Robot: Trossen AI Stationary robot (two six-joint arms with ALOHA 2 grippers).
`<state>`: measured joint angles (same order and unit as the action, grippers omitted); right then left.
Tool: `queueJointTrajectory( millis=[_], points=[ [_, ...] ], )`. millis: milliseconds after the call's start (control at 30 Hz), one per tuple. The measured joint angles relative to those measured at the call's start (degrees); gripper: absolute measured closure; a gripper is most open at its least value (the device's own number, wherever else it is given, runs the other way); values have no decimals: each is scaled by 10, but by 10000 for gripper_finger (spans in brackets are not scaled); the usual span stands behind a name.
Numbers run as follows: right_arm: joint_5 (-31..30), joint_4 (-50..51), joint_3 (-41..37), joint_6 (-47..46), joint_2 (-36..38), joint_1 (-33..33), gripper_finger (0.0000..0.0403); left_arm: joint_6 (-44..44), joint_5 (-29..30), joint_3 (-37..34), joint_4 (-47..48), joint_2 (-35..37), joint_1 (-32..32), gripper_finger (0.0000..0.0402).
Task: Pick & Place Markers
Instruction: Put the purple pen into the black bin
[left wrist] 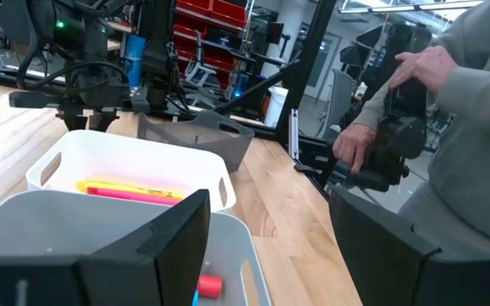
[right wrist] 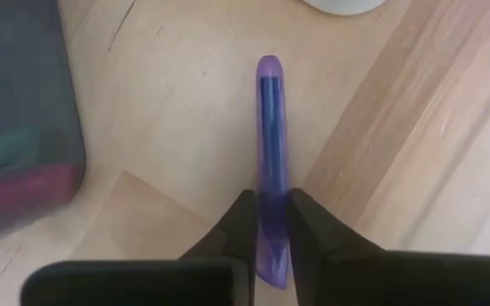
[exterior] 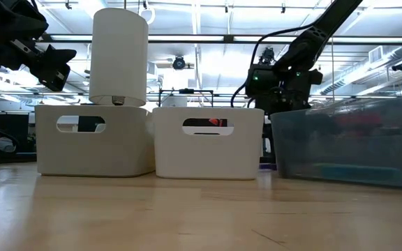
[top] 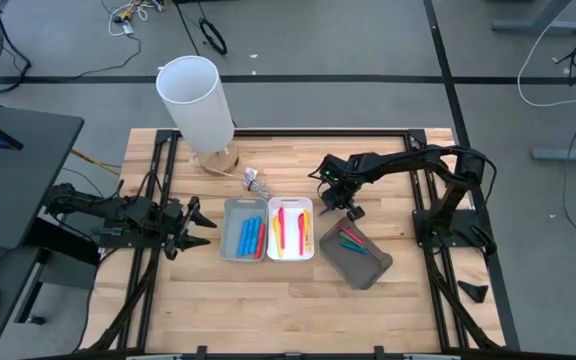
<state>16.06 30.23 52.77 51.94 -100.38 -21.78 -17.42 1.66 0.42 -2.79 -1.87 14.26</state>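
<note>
A translucent purple-blue marker lies lengthwise on the wood between the white tray and the dark grey tray. My right gripper stands over it, pointing steeply down, and is shut on it; in the high view the gripper covers most of the marker. More markers lie in the trays: blue and red ones in the light grey tray, yellow and pink ones in the white tray, green and pink ones in the dark tray. My left gripper waits open at the table's left, level. My right gripper pinches the marker's two long sides between its two fingers, a short way from one end, which sticks out past them. The fingers come from above, slanting steeply down. Whether the marker is clear of the wood cannot be told.
A tall white cylinder stands on a wooden disc at the table's far side, with a small crumpled object beside it. Beyond the table a person handles a dark device. Bare wood lies along the near edge.
</note>
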Motion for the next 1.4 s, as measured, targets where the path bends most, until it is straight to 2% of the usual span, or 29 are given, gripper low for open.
queueJointTrajectory(
  millis=[333, 633, 1067, 1400],
  points=[
    [-42, 53, 5, 35, 65, -25, 363, 0, 0, 0, 0, 0, 0, 154],
    [-69, 184, 94, 114, 116, -26, 363, 0, 0, 0, 0, 0, 0, 154],
    [-66, 339, 233, 326, 131, 0, 363, 0, 0, 0, 0, 0, 0, 154],
    [-67, 353, 227, 451, 159, 55, 363, 0, 0, 0, 0, 0, 0, 154]
  ],
)
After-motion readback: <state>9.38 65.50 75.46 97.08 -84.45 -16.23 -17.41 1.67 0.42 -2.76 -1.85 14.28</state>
